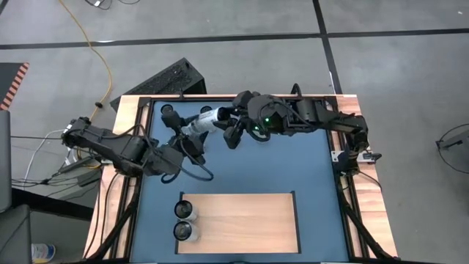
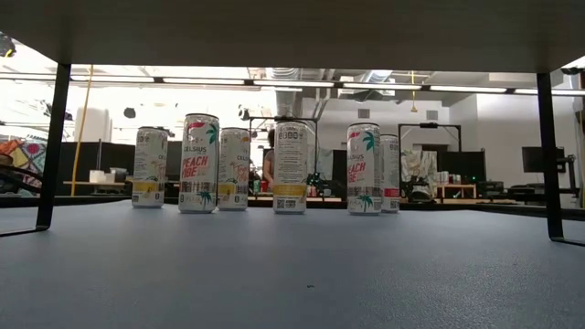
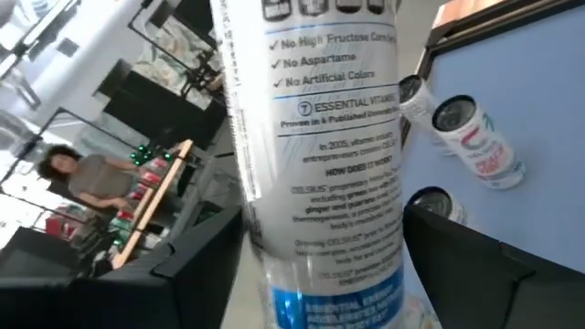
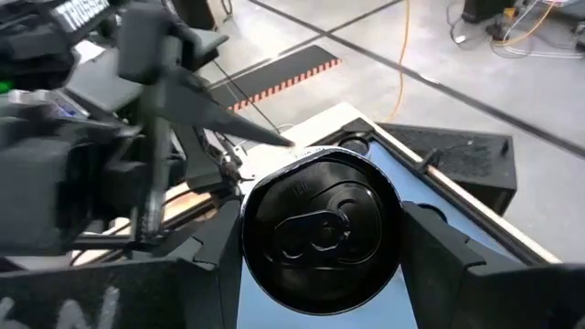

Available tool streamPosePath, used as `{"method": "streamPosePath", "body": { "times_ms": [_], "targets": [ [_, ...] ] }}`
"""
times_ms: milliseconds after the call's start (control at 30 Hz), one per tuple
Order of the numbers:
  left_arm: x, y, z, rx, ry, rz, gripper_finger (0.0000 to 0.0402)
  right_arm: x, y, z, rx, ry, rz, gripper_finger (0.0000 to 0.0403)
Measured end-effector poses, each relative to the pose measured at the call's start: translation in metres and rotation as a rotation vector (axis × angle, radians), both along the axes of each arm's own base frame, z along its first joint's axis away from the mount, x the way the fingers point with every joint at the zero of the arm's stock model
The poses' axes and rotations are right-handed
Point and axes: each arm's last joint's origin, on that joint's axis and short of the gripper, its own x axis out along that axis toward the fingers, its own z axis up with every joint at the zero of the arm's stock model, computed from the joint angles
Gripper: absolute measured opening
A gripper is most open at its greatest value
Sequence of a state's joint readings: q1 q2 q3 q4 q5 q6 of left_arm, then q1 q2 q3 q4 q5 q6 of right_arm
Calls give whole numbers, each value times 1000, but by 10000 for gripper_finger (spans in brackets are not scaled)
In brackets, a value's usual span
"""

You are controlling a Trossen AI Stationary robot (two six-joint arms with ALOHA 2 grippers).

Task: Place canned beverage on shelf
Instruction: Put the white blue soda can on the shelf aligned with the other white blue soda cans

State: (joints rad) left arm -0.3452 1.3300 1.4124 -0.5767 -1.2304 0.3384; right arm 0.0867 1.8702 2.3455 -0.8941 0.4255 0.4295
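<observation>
Left gripper (image 1: 182,143) is closing around the beverage can's body, and the right gripper (image 1: 229,126) is holding the same can at its top end. The can is lying on its side in the air above the far part of the blue table surface (image 1: 293,161), well apart from the shelf (image 1: 249,220). The high view alone is showing this layout. The pale wood shelf is sitting at the near edge of the table, with two upright cans (image 1: 185,221) standing at its left end, one just beside the other. The left wrist view is adding the can's label (image 3: 329,183), small white-background print running along the body between two dark fingers (image 3: 457,265). Beyond the label, three more cans (image 3: 466,137) are standing on the blue surface. The right wrist view is looking straight onto the dark lid and pull tab (image 4: 320,228), with a finger (image 4: 196,260) touching each side. Neither gripper is appearing in the low view. That view is giving a row of six white cans (image 2: 291,166) standing at the far side of the table, several reading Celsius Peach Vibe, framed by thin black legs (image 2: 52,146). Behind them, monitors and ceiling lights are showing. A yellow cable (image 1: 95,51) is trailing over the grey floor, and a person (image 3: 78,174) is sitting in the room.
</observation>
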Motion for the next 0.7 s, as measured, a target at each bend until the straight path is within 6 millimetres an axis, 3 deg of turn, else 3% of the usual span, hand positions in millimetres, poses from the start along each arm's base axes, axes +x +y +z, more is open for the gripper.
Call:
{"method": "streamPosePath", "body": {
  "times_ms": [333,567,700],
  "targets": [
    [3,7,-2,-25,-6,17,284,1,4,2,-4,-16,27,210],
    [4,12,-2,-40,-12,21,234,1,5,2,-5,-22,35,210],
    [3,12,-3,-34,-3,28,232,1,5,3,-35,-19,49,213]
  ]
}}
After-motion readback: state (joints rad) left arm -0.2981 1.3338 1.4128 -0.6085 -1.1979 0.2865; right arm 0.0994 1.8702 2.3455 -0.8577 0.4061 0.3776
